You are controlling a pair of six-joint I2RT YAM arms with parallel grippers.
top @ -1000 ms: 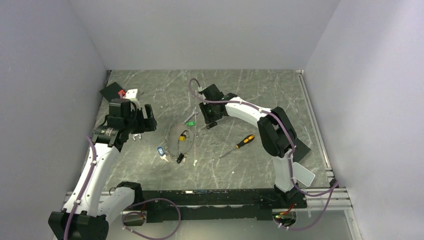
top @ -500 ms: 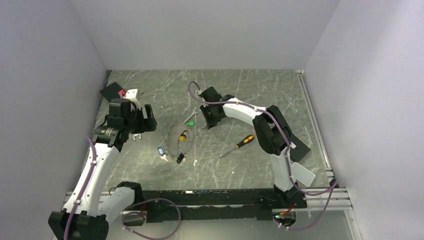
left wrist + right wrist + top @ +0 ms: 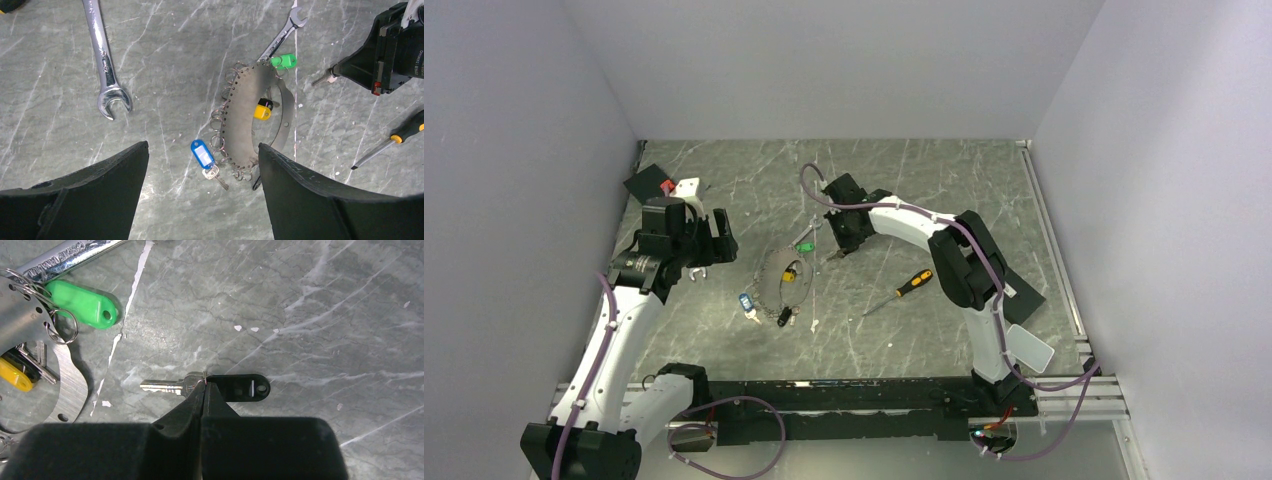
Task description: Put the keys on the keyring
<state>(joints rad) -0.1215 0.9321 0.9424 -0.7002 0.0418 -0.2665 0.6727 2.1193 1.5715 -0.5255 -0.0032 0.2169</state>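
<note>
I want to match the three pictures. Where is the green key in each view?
Top external: the green key lies near the centre.
Left wrist: the green key is upper right of centre.
Right wrist: the green key is upper left.
Shared landmark: the keyring, beside it in all three.

Two arms are bolted to a black base rail (image 3: pixel 854 400). The left arm (image 3: pixel 614 330) and the right arm (image 3: pixel 914 222) both have smooth white shells between bulky black joints. A purple cable (image 3: pixel 724 405) loops out just beside the rail, and more purple cable is tied along each arm. The left claw (image 3: pixel 709 240) and the right claw (image 3: pixel 204 386) have broad matt-black fingers tapering to wedges. Far from the rail, the right wrist block (image 3: pixel 395 45) carries small white lettering and a red spot.
</note>
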